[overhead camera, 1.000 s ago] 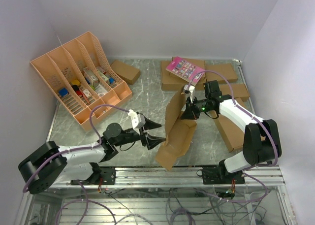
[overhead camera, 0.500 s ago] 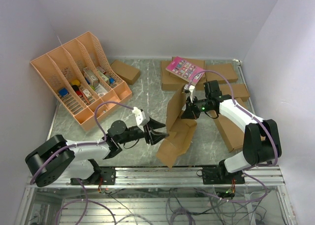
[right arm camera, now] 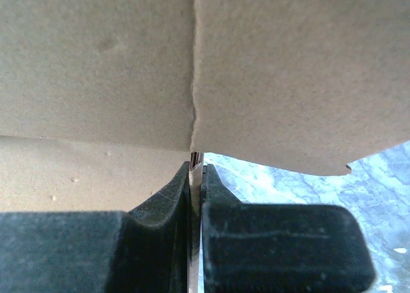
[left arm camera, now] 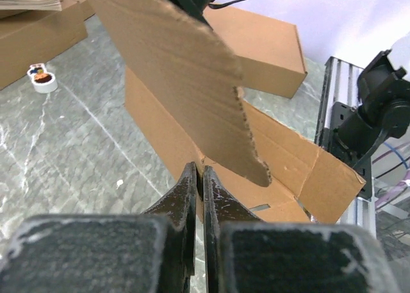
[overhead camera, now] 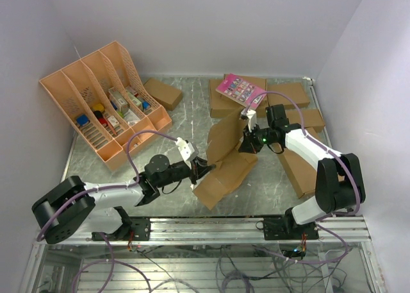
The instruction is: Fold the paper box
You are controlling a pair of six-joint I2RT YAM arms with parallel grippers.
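Note:
The paper box (overhead camera: 225, 171) is a brown die-cut sheet, partly bent, in the middle of the table. Its lower panels lie on the marble and one tall panel (overhead camera: 223, 138) leans up toward the right arm. My left gripper (overhead camera: 204, 169) reaches in low from the left and is shut on the sheet's near left edge. In the left wrist view its fingertips (left arm camera: 200, 171) meet at the foot of the lower wall, with the raised flap (left arm camera: 173, 56) overhead. My right gripper (overhead camera: 246, 142) is shut on the sheet's right edge, near the tall panel's foot. In the right wrist view cardboard (right arm camera: 288, 68) fills the frame above the pinched jaws (right arm camera: 196, 168).
An orange file rack (overhead camera: 96, 107) with small items stands at the back left, with a small brown box (overhead camera: 163, 93) beside it. A brown box bearing a pink card (overhead camera: 240, 90) and other flat boxes (overhead camera: 301, 171) lie back right and right. A small tape roll (left arm camera: 43, 79) lies on the marble.
My left gripper went from open to shut at the sheet's left edge. The tall panel tipped leftward and the lower panels shifted left. The right gripper kept its hold.

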